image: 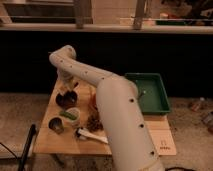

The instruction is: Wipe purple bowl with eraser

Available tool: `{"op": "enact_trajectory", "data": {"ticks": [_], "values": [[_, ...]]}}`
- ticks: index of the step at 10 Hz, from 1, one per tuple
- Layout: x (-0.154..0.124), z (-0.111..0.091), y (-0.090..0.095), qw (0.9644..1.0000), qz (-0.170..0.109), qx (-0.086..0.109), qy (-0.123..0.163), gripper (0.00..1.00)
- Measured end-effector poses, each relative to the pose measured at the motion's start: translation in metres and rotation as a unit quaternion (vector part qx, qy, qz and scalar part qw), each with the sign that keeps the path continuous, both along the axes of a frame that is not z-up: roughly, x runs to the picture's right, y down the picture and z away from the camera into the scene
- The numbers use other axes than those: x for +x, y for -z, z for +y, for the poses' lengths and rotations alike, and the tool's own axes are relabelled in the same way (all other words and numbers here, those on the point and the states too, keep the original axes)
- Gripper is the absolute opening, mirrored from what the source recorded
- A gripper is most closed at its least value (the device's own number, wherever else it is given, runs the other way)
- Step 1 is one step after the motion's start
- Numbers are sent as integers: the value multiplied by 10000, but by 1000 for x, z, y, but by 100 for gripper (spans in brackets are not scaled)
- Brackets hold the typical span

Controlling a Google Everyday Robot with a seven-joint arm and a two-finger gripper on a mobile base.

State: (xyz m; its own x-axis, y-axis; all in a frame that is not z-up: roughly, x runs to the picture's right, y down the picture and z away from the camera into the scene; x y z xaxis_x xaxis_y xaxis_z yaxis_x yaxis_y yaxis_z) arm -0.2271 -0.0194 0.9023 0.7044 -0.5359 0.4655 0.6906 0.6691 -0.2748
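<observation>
Pincer [68,88] hangs just above purple bowl [65,100] on tabletop [52,144], likely placed for wiping; its grip cannot be told.

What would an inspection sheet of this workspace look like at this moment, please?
Surface: wooden table, with the items grouped on its left half.
Job's things: purple bowl at the back left of the table; the eraser cannot be made out and may be hidden at the hand.
Clutter: pale cup, small dark cup, pinecone-like object, white-handled tool, and a green tray at the right.
Grippers: hand low over the purple bowl, above its rim.
Cables: dark cable beside the table's left edge.
Surroundings: speckled floor; dark wall behind the table.
</observation>
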Motion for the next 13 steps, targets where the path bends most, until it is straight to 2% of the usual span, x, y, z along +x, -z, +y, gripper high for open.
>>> {"op": "enact_trajectory", "data": {"ticks": [3, 7, 10, 13], "values": [[-22, 14, 0, 9993, -339, -104, 154, 9], [-29, 40, 19, 9960, -747, -298, 388, 9], [-11, 50, 25, 9946, -656, -521, 611, 9], [26, 47, 21, 9956, -367, -656, 560, 9]]}}
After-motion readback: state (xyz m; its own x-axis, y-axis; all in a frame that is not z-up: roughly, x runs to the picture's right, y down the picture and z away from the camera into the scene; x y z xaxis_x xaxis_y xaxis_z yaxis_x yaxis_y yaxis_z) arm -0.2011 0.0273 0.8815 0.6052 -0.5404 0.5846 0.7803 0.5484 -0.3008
